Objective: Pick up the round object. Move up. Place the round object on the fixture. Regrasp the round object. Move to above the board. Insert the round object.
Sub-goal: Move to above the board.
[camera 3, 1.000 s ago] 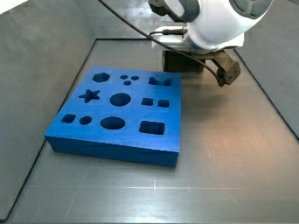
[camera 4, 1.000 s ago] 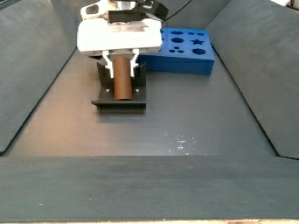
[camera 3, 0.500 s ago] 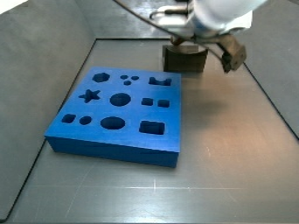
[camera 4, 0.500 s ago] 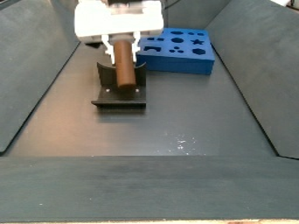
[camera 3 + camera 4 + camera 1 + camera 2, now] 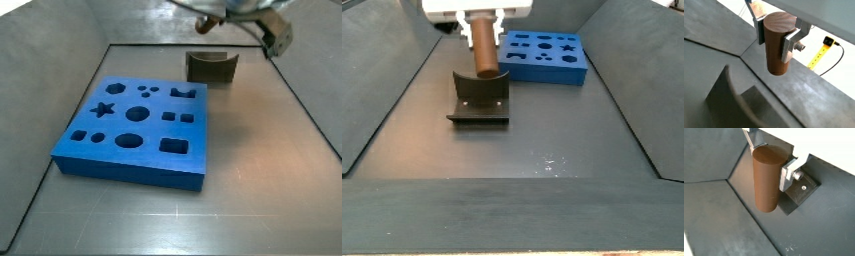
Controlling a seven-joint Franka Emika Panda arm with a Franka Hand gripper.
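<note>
My gripper (image 5: 775, 37) is shut on the round object (image 5: 777, 46), a brown wooden peg, gripping it near its upper end so that it hangs down from the jaws. It shows the same way in a wrist view (image 5: 767, 178). In a side view the gripper (image 5: 273, 22) holds the peg (image 5: 279, 38) high, above the fixture (image 5: 211, 66). In a side view the peg (image 5: 480, 45) hangs over the fixture (image 5: 481, 98), clear of its notch. The blue board (image 5: 134, 120) with dark cut-outs lies flat; it also shows in a side view (image 5: 545, 58).
Grey sloping walls (image 5: 382, 90) enclose the grey floor (image 5: 254, 170). The fixture's base plate (image 5: 804, 189) lies under the gripper. A yellow bracket lies outside the wall.
The gripper has risen with the peg in it, lifting it up off the fixture's notch. The fixture and the board have not moved.
</note>
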